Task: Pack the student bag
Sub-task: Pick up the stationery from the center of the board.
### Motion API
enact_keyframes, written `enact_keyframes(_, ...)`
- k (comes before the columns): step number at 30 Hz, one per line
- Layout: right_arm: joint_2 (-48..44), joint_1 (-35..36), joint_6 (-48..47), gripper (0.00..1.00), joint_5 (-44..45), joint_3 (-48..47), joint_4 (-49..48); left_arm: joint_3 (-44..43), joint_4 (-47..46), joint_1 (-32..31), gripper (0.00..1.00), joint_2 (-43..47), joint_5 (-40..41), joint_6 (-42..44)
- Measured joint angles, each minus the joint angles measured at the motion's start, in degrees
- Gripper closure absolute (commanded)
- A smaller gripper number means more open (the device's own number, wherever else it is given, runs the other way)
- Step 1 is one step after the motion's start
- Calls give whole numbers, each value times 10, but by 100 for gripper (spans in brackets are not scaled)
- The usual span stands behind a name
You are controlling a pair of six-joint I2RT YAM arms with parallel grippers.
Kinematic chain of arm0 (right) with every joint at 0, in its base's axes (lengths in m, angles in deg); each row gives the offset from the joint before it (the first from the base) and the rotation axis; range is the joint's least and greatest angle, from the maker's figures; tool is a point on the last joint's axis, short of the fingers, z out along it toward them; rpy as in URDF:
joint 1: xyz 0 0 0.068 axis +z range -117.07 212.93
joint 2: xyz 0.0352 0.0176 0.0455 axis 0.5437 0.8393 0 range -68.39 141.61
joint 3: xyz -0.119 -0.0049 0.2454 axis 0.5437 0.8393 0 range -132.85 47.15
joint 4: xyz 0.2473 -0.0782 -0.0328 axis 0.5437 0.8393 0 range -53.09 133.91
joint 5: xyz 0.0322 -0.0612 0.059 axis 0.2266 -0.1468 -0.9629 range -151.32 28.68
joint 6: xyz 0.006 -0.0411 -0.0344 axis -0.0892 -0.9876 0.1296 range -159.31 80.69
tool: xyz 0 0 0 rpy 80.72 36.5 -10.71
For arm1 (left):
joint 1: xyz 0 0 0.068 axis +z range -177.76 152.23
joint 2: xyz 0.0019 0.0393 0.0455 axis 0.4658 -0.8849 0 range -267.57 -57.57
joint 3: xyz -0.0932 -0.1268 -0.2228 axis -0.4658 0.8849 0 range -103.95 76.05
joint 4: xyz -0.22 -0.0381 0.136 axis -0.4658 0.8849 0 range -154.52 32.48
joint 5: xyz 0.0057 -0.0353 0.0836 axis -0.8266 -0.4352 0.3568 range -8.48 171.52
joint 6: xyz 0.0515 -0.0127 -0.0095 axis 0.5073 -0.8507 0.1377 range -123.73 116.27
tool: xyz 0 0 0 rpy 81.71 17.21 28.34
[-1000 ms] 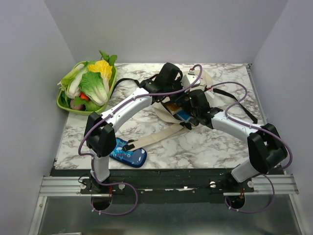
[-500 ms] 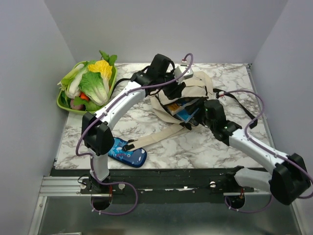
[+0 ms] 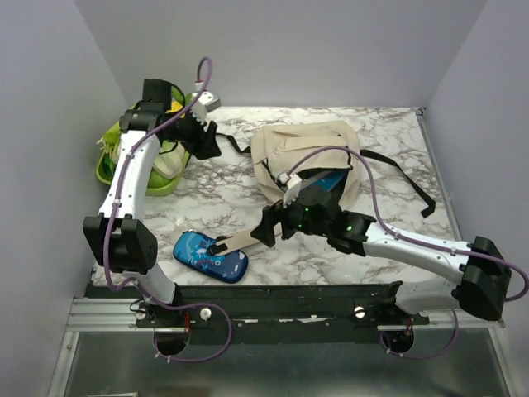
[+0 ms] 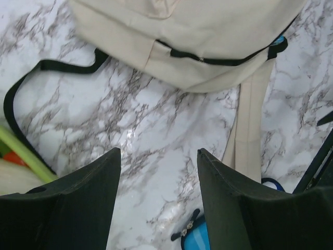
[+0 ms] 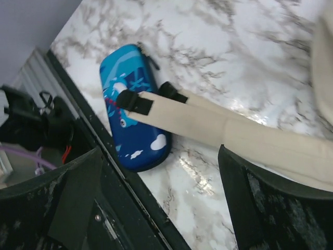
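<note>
1. A marble-patterned table (image 3: 215, 198) stands in front of two robot arms. The student bag (image 3: 302, 153), a soft cream backpack with black zipper trim, lies flat at the far middle of the table.
2. The bag's mouth gapes toward the near side, and something blue (image 3: 331, 178) shows inside it.
3. Two long cream straps (image 5: 208, 125) run from the bag toward the near edge. Their black tips lie across a small blue pencil case (image 3: 192, 248), which sits on the table well apart from the bag.
4. The right gripper (image 5: 156, 156) hovers well above those straps, just beside the pencil case. Its jaws are spread wide and hold nothing.
5. The left gripper (image 4: 158, 161) hangs off to the far left, near a green tray of vegetables (image 3: 103, 174). Its jaws are parted and empty. A loop of black strap (image 4: 67, 66) lies on the table below it.
6. Judging by this layout, the step in hand is fetching the pencil case so it can go into the bag.
7. The next move likely calls for the right gripper to travel a little further toward the near left and come down around the case's narrow sides.
8. The straps resting on the case are the snag. A grip that catches them could tug the bag along, so the jaws should close on the case alone.
</note>
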Motion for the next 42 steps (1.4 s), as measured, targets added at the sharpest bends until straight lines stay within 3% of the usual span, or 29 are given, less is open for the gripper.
enact_keyframes(4,62,48,-73,0,-54,-68,20,17,37,88,31,8,-32,21)
enact_keyframes(12,238,122,-211,0,-108,-254,86,42,144,179,28,20,-67,108)
enact_keyframes(20,430,130,-293,0,-117,-448,153,37,194,289,23,26,-96,157)
enact_keyframes(28,492,131,-322,0,-102,-492,194,32,204,300,22,28,-110,228)
enact_keyframes(38,557,181,-379,0,18,-555,228,38,206,328,20,29,-113,268)
enact_keyframes(41,557,192,-393,0,43,-556,227,37,207,328,13,28,-115,268)
enact_keyframes(42,558,196,-397,0,51,-557,228,34,206,328,6,27,-116,268)
